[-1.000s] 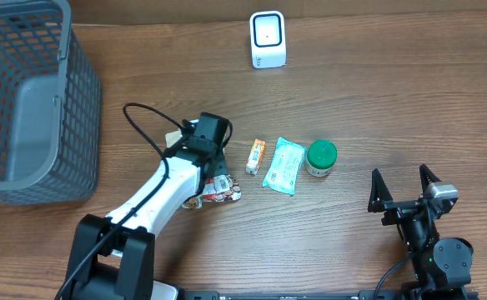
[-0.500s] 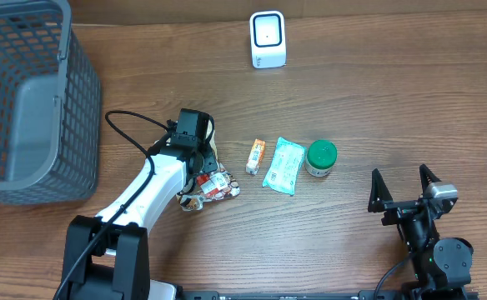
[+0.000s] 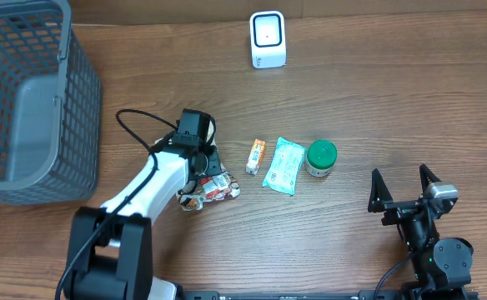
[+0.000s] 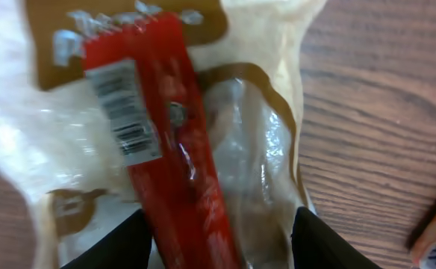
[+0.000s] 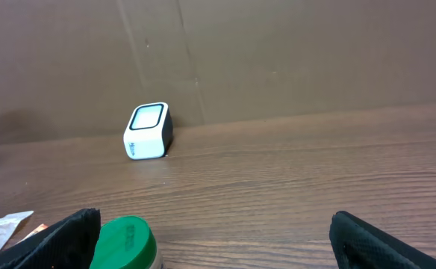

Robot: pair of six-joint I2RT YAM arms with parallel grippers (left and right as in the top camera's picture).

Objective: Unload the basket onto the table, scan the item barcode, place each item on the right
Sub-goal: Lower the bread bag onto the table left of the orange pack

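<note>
The left arm has come down a little and turned slightly at the wrist during the last second. The crumpled clear plastic packet with a red and brown label has shifted a little too. I judge that the packet is not gripped but only lying under the wrist.

In the left wrist view the left jaws stand about half closed, with the packet between the two fingertips. It seems to touch both of them. The packet is low over the bench, left of the middle, and it is not yet lifted. Its white barcode sticker faces up toward the wrist camera.

The white box-shaped scanner with a dark window stands near the far edge, well apart from the packet. So the scan is not yet done: I think the packet must go up, travel toward the far edge, and turn its sticker to the window.

The right jaws are wide open and hold nothing, near the near-right corner.
</note>
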